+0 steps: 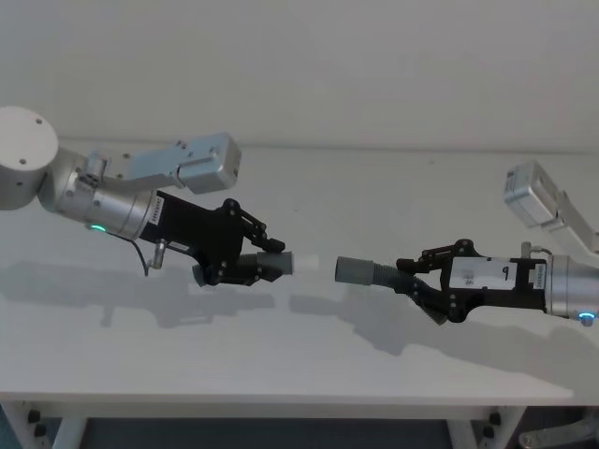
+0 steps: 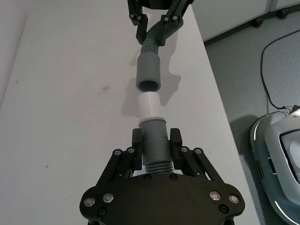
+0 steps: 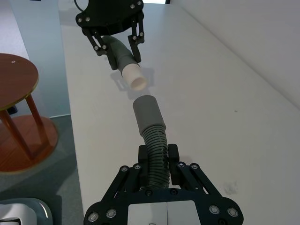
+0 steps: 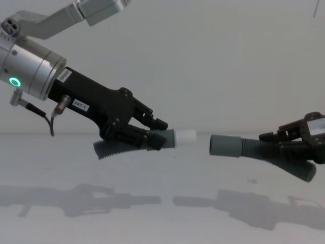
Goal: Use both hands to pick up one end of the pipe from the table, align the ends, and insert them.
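Left gripper label perhaps "297-1"; left gripper (image 4: 152, 133), right gripper (image 4: 277, 142) clamped.

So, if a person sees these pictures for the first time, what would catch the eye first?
Most striking are the two hose pieces held above the white table, facing end to end with a small gap between them. The left hand holds the piece with the whitish tip. The right hand holds the piece with the wider grey cuff, its opening turned toward that tip.
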